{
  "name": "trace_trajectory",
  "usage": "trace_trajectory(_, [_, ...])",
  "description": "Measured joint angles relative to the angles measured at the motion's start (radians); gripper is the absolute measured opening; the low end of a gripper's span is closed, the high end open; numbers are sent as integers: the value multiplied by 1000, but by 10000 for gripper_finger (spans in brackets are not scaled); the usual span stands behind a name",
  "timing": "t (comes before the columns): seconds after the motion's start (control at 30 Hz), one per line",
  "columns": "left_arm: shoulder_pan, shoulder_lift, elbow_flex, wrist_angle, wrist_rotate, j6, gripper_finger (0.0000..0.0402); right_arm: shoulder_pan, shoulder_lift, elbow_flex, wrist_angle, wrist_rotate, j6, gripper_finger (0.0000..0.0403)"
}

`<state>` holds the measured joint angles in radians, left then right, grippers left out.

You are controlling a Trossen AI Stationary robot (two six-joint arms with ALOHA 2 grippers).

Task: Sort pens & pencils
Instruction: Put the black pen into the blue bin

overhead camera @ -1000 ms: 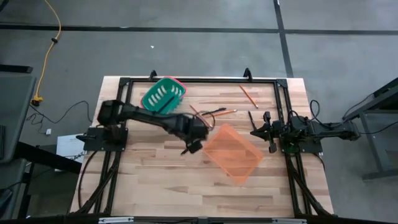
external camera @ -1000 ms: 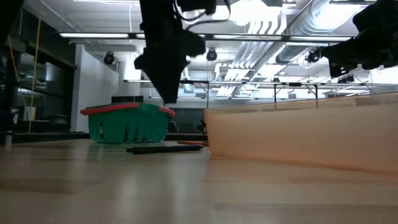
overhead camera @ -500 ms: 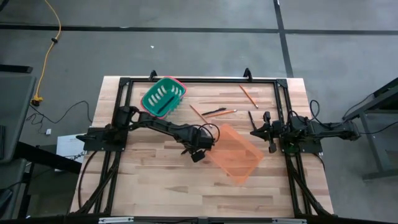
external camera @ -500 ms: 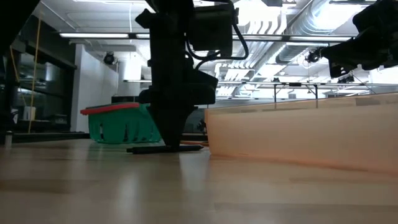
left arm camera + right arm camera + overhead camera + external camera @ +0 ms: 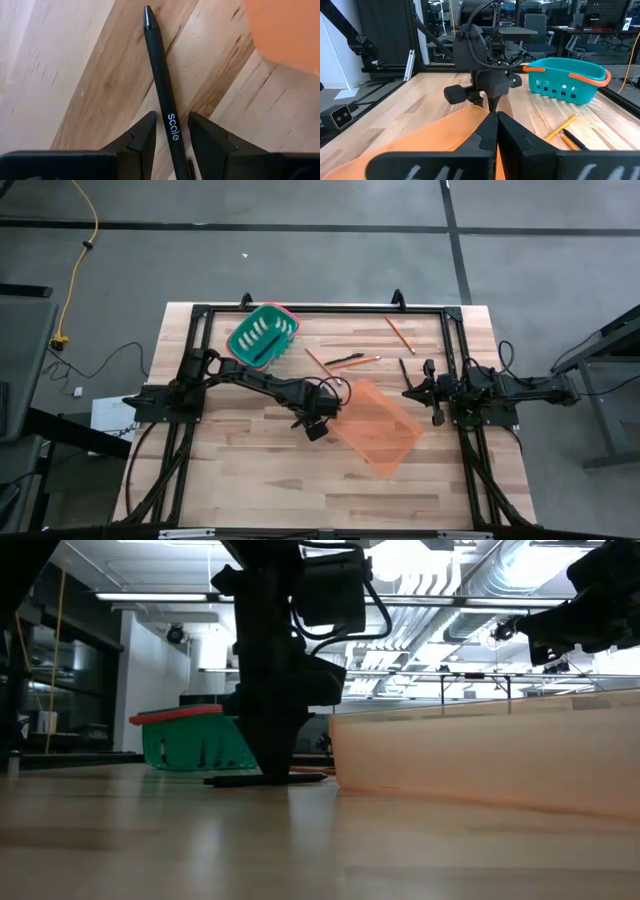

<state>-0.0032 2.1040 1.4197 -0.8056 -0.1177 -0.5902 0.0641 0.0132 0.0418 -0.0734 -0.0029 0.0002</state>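
Observation:
My left gripper (image 5: 316, 423) is down at the table beside the left corner of the orange basket (image 5: 385, 430). In the left wrist view it (image 5: 171, 116) is open. A black pen (image 5: 160, 65) printed "scale" lies flat on the wood and runs between the two fingers, with a thin gap on each side. The low view shows this pen (image 5: 240, 780) under the gripper (image 5: 275, 772). Two more pens (image 5: 345, 360) (image 5: 404, 370) and three orange pencils (image 5: 400, 332) (image 5: 318, 360) (image 5: 366, 360) lie near the far edge. My right gripper (image 5: 420, 392) waits shut at the table's right side.
A green basket with a red rim (image 5: 262, 335) stands at the far left. The orange basket's wall (image 5: 480, 760) rises just right of the left gripper. Black frame rails (image 5: 200, 380) run along the table's left, far and right sides. The strip along the near edge is bare wood (image 5: 300, 480).
My left gripper has moved down from above the table and a little toward the near edge. It now stands with its fingers on either side of the black pen. The pen has stayed where it lay.

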Motion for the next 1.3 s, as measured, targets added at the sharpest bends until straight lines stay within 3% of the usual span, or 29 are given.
trace_trajectory(0.13, [-1,1,0,1,0,12,94,0,0,0,0,0,0,0])
trace_trajectory(0.37, [-3,2,0,5,-2,18,14,0,0,0,0,0,0,0])
trace_trajectory(0.6, [-4,2,5,-10,-3,45,34,0,0,0,0,0,0,0])
trace_trajectory(0.8, [-3,-29,4,-36,0,69,8,0,0,0,0,0,0,0])
trace_trajectory(0.97, [-3,-54,0,-96,5,74,23,0,0,0,0,0,0,0])
trace_trajectory(1.3, [-3,-90,4,-171,-21,70,12,0,7,0,0,0,0,0])
